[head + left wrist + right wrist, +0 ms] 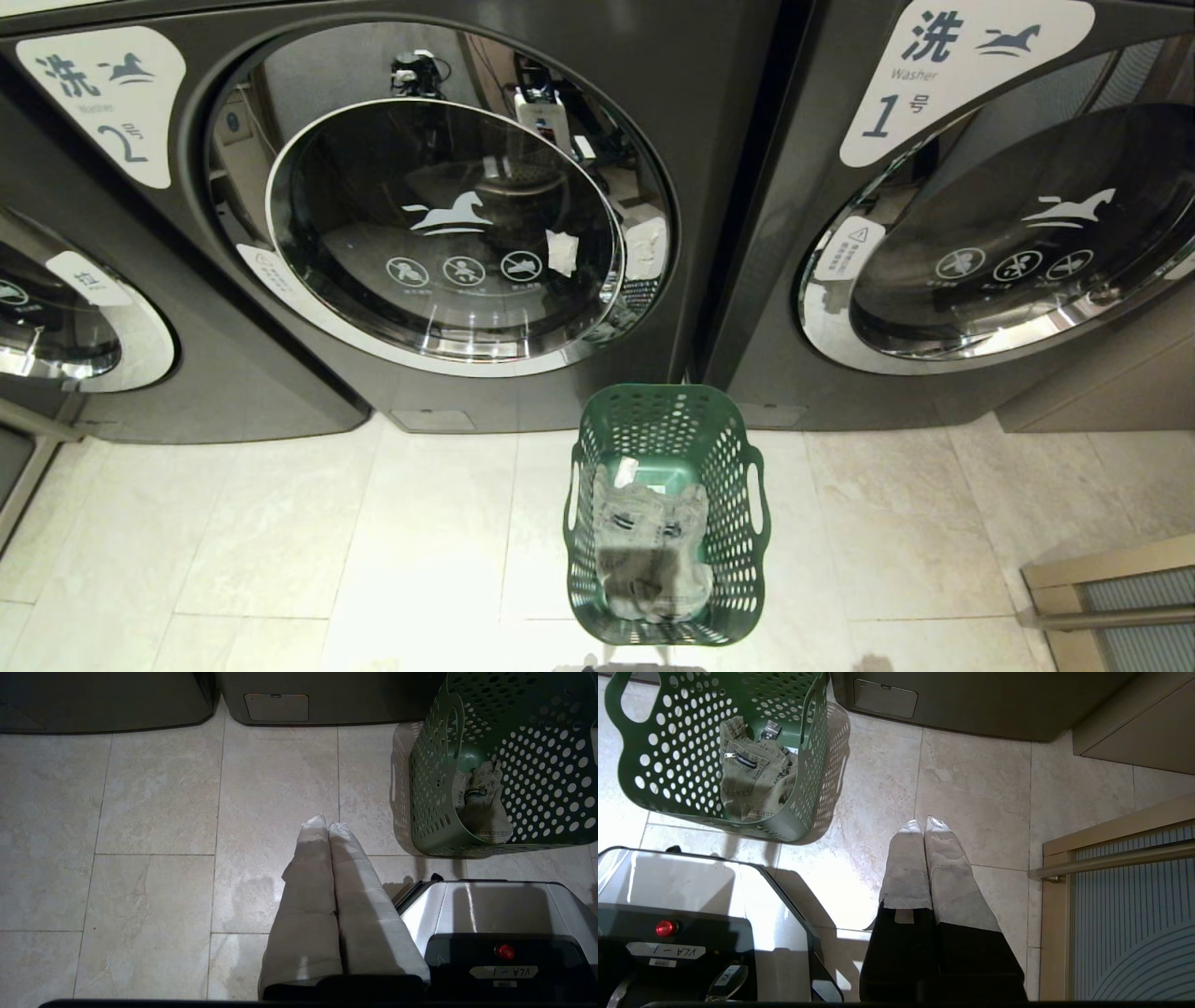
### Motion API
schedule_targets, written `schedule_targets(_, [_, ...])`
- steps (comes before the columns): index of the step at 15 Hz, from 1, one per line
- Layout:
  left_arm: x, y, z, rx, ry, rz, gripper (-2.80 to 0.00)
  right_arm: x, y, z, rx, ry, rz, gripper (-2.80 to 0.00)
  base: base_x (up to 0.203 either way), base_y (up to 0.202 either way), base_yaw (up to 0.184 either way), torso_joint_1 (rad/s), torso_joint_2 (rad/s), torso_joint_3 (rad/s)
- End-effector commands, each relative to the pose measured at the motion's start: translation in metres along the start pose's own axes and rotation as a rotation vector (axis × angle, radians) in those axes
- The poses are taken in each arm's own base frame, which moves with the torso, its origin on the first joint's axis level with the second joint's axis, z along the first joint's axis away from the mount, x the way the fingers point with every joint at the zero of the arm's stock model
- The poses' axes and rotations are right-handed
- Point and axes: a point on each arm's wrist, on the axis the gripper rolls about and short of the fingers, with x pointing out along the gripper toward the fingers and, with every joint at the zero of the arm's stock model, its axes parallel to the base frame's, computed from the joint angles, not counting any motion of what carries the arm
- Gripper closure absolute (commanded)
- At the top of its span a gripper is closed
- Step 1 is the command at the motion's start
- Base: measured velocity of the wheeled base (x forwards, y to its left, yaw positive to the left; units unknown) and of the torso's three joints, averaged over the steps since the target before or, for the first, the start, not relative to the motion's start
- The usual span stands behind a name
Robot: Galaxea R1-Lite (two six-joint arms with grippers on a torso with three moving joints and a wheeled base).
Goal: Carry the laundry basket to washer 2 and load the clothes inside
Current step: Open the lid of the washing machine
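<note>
1. The basket point(665, 515) stands on the floor point(280, 541) just in front of the robot's base point(495, 914), near the gap between washer 2 point(448, 224) on the left and washer 1 point(980, 215) on the right.
2. The clothes point(651, 546) lie crumpled in the basket's bottom.
3. Washer 2's door point(446, 229) is shut, so loading cannot begin yet.
4. The left pincer point(327, 826) hangs over bare floor left of the basket, fingers pressed together and holding nothing.
5. The right pincer point(923, 826) hangs right of the basket, likewise pressed together and empty.
6. Risks: the basket sits near both washers, so a careless carry could end at the wrong door.
7. Lifting by one handle point(758, 490) could tip the basket and spill the clothes.
8. The door, swung open, might strike a basket parked too close.
</note>
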Motion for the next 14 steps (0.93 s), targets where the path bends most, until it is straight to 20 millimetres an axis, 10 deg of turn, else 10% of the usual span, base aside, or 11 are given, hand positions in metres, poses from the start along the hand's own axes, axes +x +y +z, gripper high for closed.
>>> schedule_targets(1, [0.0002,0.0000,0.0000,0.000,0.004,0.000,0.00,0.0001,0.0000,0.0000,-0.001,0.003,0.001,0.00,0.000,0.000,0.000,0.000,0.00,0.000])
schedule_targets(14, [0.0002,0.0000,0.0002,0.003,0.002,0.000,0.00,0.0001,0.0000,0.0000,-0.003,0.003,0.001,0.00,0.000,0.000,0.000,0.001,0.00,-0.096])
